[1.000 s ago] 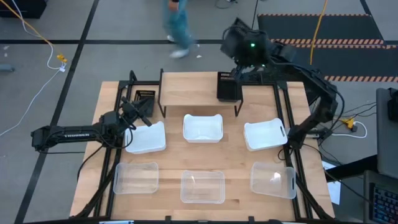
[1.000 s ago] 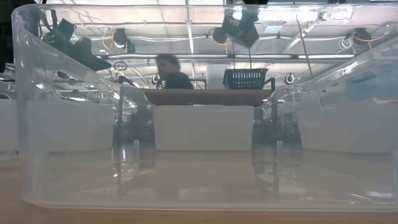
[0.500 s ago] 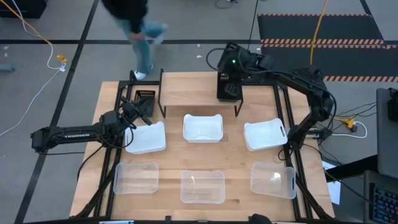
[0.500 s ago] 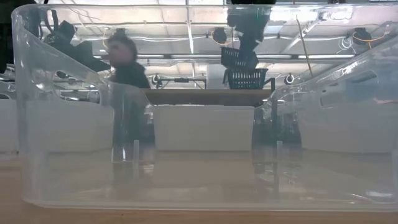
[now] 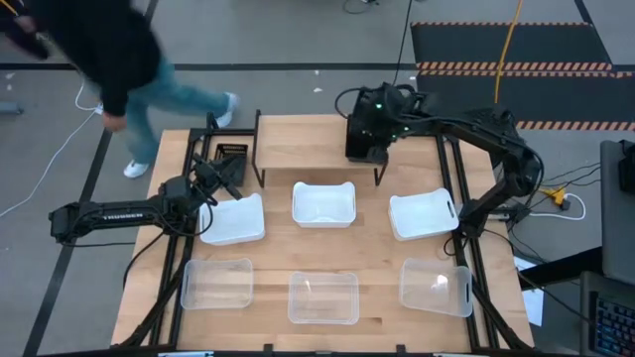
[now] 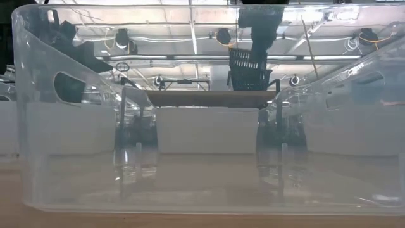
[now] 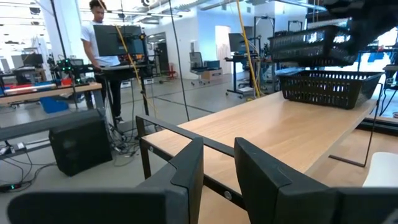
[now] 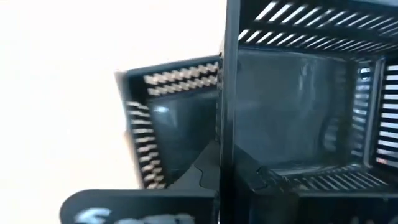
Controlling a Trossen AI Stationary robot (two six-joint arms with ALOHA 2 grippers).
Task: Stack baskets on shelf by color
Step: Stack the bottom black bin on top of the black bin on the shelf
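A black slatted basket (image 6: 248,61) hangs tilted in the air, its wall pinched in the closed right pincer (image 8: 225,168), just above a second black basket (image 6: 251,80) standing on the shelf (image 5: 308,144). Three white baskets (image 5: 323,204) and three clear baskets (image 5: 322,297) sit in rows on the worktop (image 5: 367,253). The left pincer (image 7: 217,165) waits partly open and empty beside the shelf's left end.

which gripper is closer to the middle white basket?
Right. The left gripper hovers beside the left white basket, one bin over from the middle white basket. The right gripper is above the shelf, holding a black basket.
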